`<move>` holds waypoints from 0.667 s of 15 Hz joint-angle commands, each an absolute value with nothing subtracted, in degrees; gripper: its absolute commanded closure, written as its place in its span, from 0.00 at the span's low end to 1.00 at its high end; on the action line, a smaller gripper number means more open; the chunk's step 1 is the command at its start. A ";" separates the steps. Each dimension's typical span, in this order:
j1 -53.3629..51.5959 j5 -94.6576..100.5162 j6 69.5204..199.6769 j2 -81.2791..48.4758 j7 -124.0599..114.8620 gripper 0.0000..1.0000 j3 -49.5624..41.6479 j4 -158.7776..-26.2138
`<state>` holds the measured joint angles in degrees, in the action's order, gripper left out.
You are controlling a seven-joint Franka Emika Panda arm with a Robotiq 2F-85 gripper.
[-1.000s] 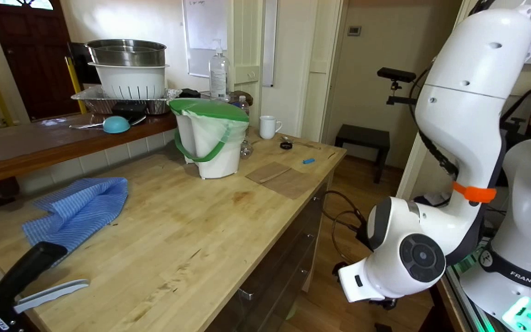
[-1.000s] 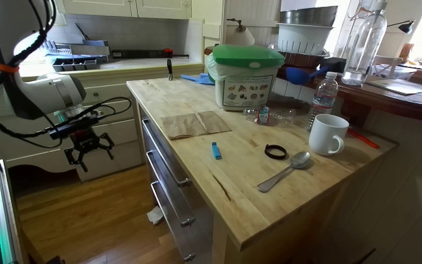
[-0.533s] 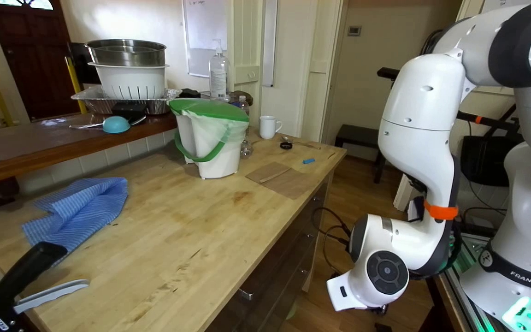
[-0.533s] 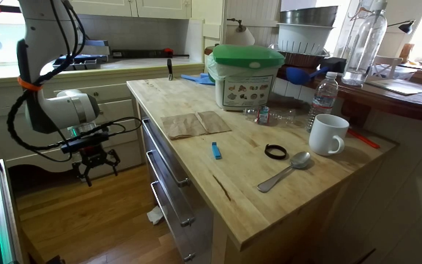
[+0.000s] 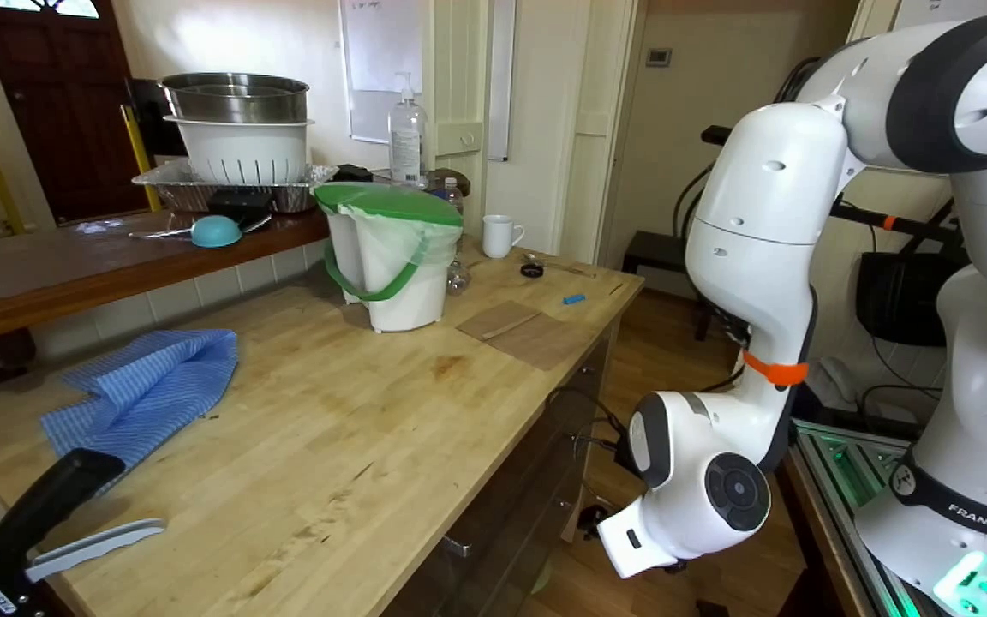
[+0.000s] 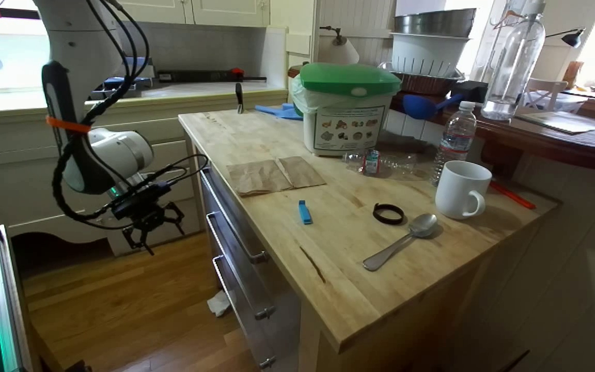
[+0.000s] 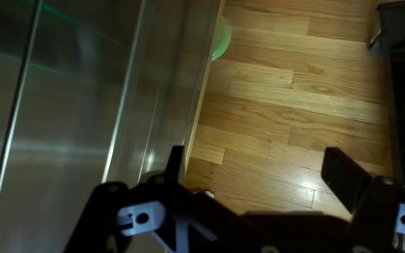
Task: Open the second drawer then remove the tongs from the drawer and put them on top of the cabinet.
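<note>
The cabinet [image 6: 339, 248] has a light wooden top and dark drawer fronts with long bar handles. Its second drawer [image 6: 234, 268] is pushed in flush, like those above and below. No tongs show; they are out of view. My gripper [image 6: 167, 243] hangs pointing down over the floor, in front of the drawers and apart from them. In the wrist view the gripper [image 7: 255, 158] stands wide open, only wooden floor visible between its fingers. Drawer fronts with shiny bars [image 7: 120, 116] fill the left of that view. White wrist parts mostly hide the gripper in an exterior view.
A green-lidded bucket [image 5: 408, 283], brown paper [image 6: 264, 178], a white mug [image 6: 455, 188], a spoon [image 6: 390, 253] and a blue cloth [image 5: 159, 377] lie on the cabinet top. A black-handled tool [image 5: 39, 506] sits at its near corner. Behind runs a raised dark counter [image 5: 56, 266].
The arm has swung toward the cabinet's drawer side, and the gripper has come closer to the fronts, turning slightly. The jaws stay open. Drawers and the things on top have not moved.
</note>
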<state>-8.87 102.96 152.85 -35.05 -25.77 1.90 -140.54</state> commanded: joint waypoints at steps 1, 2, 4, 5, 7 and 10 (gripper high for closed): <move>-8.19 117.32 153.43 -40.69 -32.90 0.00 2.06 -135.54; -8.21 118.98 152.82 -41.78 -33.45 0.00 2.40 -135.06; -9.47 115.94 150.56 -44.80 -32.09 0.00 2.37 -134.15; -4.91 113.00 146.31 -45.82 -29.49 0.00 6.91 -134.39; -3.45 105.78 143.91 -47.79 -29.06 0.00 8.36 -133.50; -2.42 107.65 143.34 -46.84 -29.45 0.00 9.61 -134.66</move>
<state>-4.80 107.35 144.83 -46.69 -30.25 7.53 -134.54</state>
